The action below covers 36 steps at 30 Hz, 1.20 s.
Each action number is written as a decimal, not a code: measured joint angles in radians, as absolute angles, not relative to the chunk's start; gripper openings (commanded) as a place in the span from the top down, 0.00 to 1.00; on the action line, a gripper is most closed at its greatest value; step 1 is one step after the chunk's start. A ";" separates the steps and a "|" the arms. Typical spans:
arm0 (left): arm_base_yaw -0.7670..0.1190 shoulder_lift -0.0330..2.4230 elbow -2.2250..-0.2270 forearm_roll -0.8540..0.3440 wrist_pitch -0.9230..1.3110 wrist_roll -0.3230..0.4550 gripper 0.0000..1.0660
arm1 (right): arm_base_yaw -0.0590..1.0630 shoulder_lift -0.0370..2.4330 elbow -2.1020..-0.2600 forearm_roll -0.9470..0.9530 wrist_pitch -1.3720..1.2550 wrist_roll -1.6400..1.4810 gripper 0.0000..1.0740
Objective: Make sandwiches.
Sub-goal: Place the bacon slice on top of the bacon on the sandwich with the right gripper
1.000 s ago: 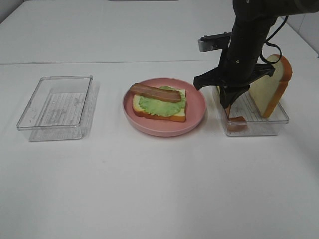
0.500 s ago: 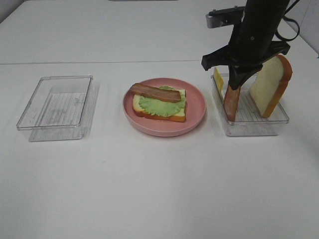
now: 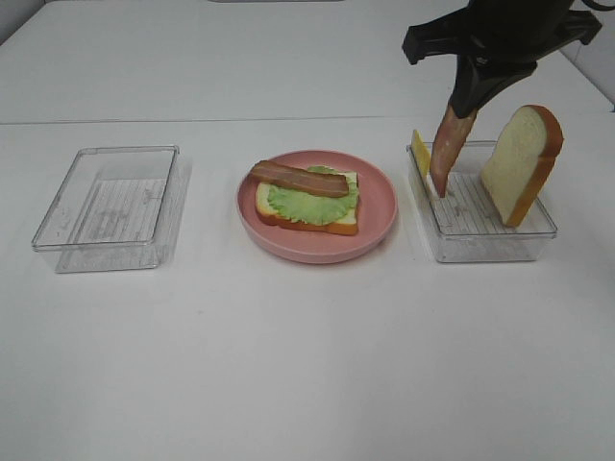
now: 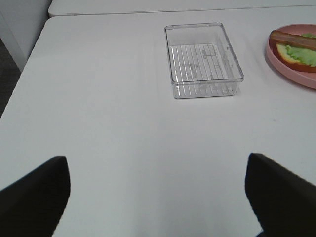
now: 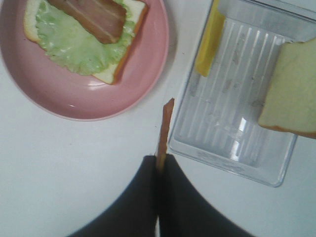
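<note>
The right arm (image 3: 500,38) runs off the top of the high view, and the upper end of the bacon strip (image 3: 449,149) is hidden inside the pinched right claw (image 3: 463,106). From the left wrist, the left claw (image 4: 155,163) shows only as two dark, blurred shapes at the picture's edge, and the pink plate (image 4: 296,79) is cropped too. The right wrist view crops the bread slice (image 5: 294,89) and clear tray (image 5: 222,123).
</note>
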<state>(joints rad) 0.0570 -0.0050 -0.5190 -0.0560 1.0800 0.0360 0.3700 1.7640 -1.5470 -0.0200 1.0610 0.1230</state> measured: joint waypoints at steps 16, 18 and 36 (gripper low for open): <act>0.057 -0.005 -0.519 -0.056 1.080 0.036 0.17 | 0.528 1.889 -1.736 0.130 0.931 0.123 1.00; 0.057 -0.005 -0.519 -0.056 1.080 0.036 0.17 | 0.532 1.921 -1.766 0.148 0.924 0.123 1.00; 0.057 -0.005 -0.519 -0.056 1.080 0.036 0.17 | 0.547 2.114 -1.851 0.218 0.881 0.103 1.00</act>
<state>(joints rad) 0.0570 -0.0050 -0.5190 -0.0560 1.0800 0.0360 0.5470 2.1140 -1.8510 0.2180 0.8810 0.1030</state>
